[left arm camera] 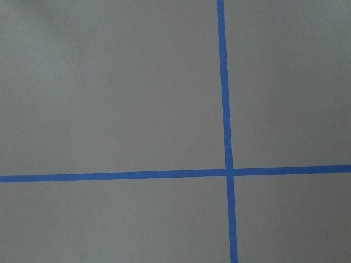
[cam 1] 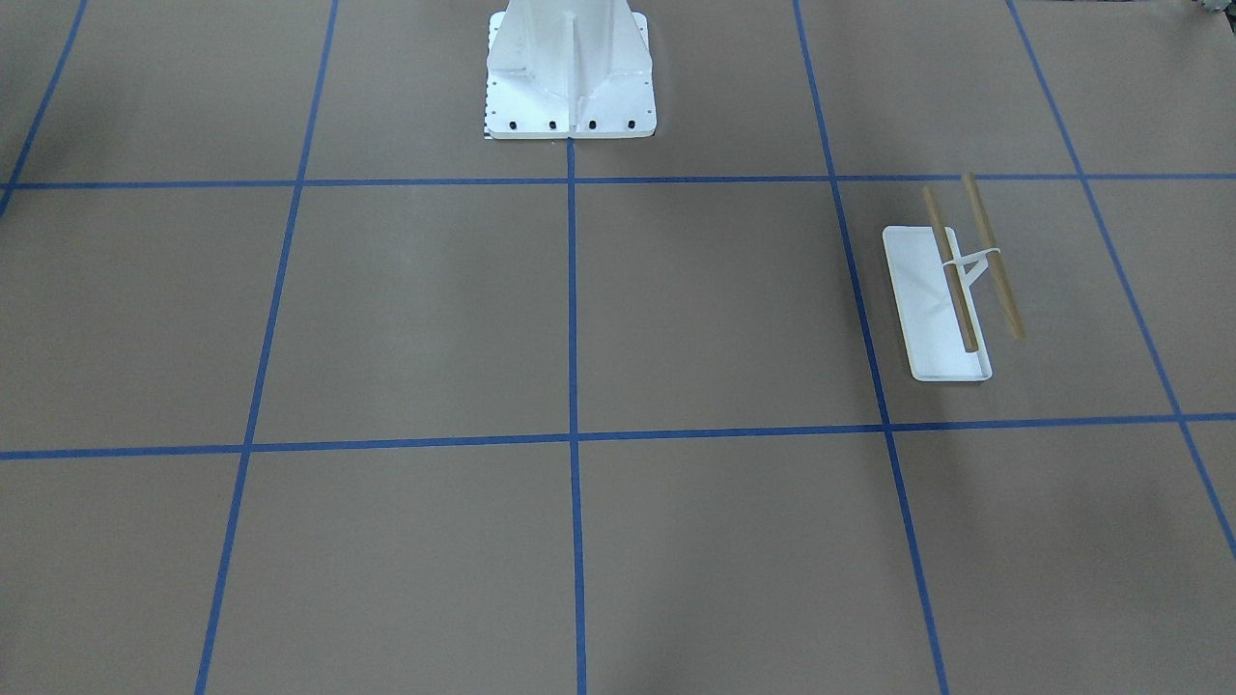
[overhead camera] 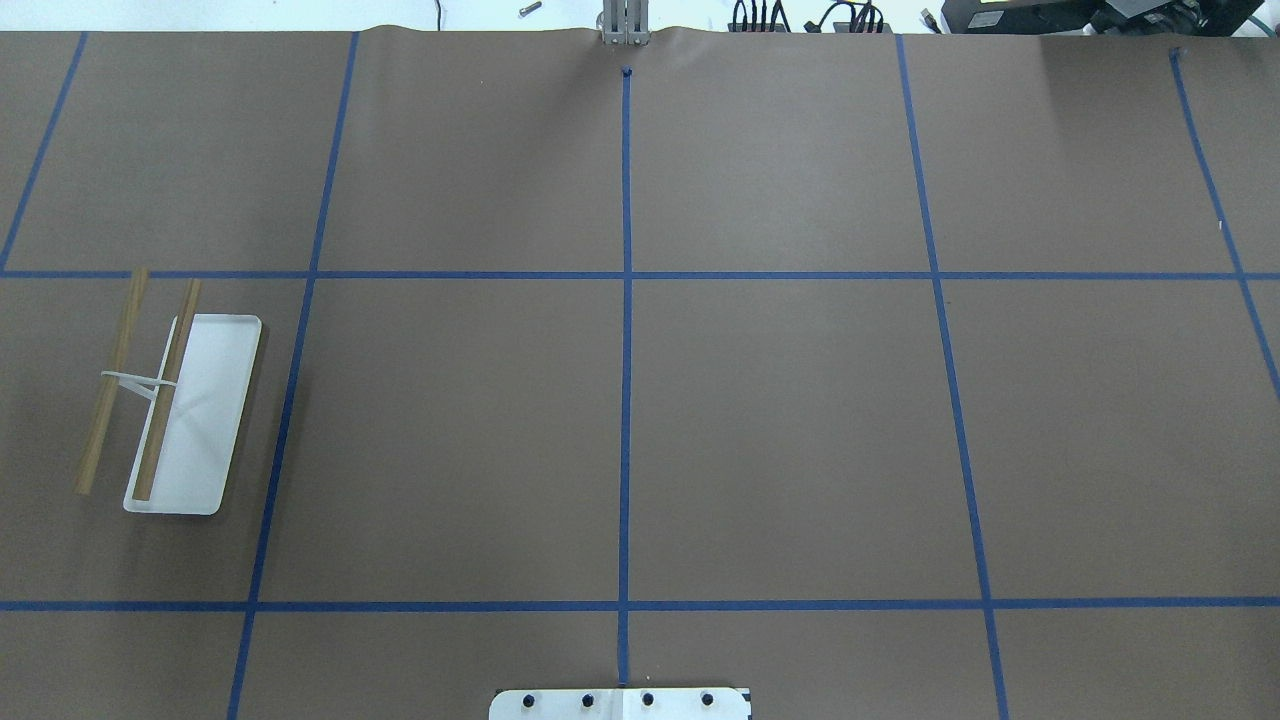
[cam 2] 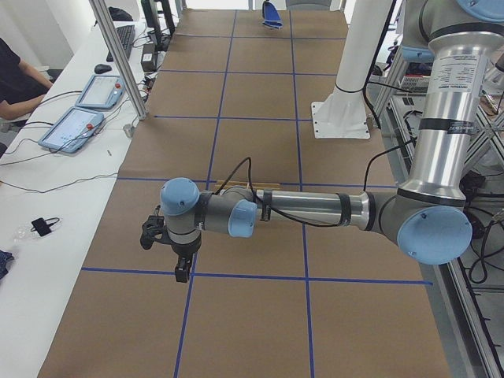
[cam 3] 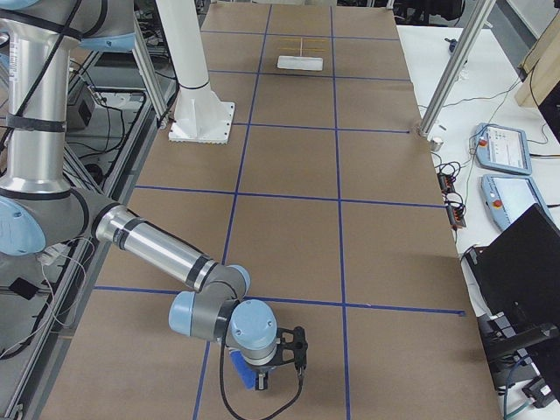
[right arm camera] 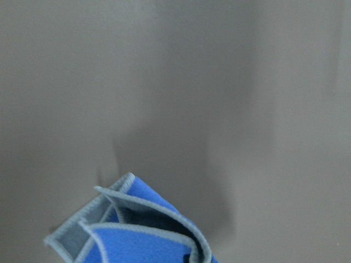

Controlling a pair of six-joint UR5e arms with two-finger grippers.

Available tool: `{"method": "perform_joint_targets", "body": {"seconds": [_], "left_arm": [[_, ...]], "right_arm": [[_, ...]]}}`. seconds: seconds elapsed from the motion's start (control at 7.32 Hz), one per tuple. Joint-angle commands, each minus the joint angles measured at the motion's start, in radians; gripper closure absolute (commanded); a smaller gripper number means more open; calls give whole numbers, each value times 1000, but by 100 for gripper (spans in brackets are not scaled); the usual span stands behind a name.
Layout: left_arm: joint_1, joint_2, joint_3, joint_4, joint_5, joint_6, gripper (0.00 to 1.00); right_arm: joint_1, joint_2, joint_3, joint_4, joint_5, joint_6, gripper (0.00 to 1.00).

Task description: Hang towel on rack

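Note:
The rack stands on the table's left half in the overhead view: white tray base, forked upright, two tan rods, nothing on them. It also shows in the front-facing view and far off in the exterior right view. The blue towel is bunched at the right wrist view's bottom edge. In the exterior right view the towel hangs from my right gripper, at the table's end far from the rack. My left gripper hovers over bare table. I cannot tell whether my left gripper is open or shut; my right one is shut on the towel.
The white bolted pedestal stands at the robot's side of the table, mid-width. Blue tape lines grid the brown table. A side bench with tablets and an aluminium post border the far edge.

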State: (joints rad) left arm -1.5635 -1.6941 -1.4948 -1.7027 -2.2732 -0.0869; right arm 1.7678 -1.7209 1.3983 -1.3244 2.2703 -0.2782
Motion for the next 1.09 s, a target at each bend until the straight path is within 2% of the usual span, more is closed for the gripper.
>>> {"method": "perform_joint_targets", "body": {"seconds": [0.0,0.14,0.27,0.41,0.55,0.68,0.96], "left_arm": [[35,-91,-13,9,4,-121,1],[46,-137,-13,15,1,-154,1],[75,-204,-3,17,3,-268,1],[161,-267,-1,47,7,-407,1],[233,-313,-11,52,4,-533,2],[322,-373,-12,52,-5,-677,2],[466,-476,-12,41,-6,-993,2]], "right_arm": [[9,94,210,-237,38,-1,100],[-17,178,305,-389,38,-1,100],[-54,270,380,-541,37,8,100],[-77,388,410,-679,38,11,100],[-109,479,416,-752,41,11,100],[-152,509,456,-753,82,16,100],[-282,495,600,-756,101,22,100]]}}
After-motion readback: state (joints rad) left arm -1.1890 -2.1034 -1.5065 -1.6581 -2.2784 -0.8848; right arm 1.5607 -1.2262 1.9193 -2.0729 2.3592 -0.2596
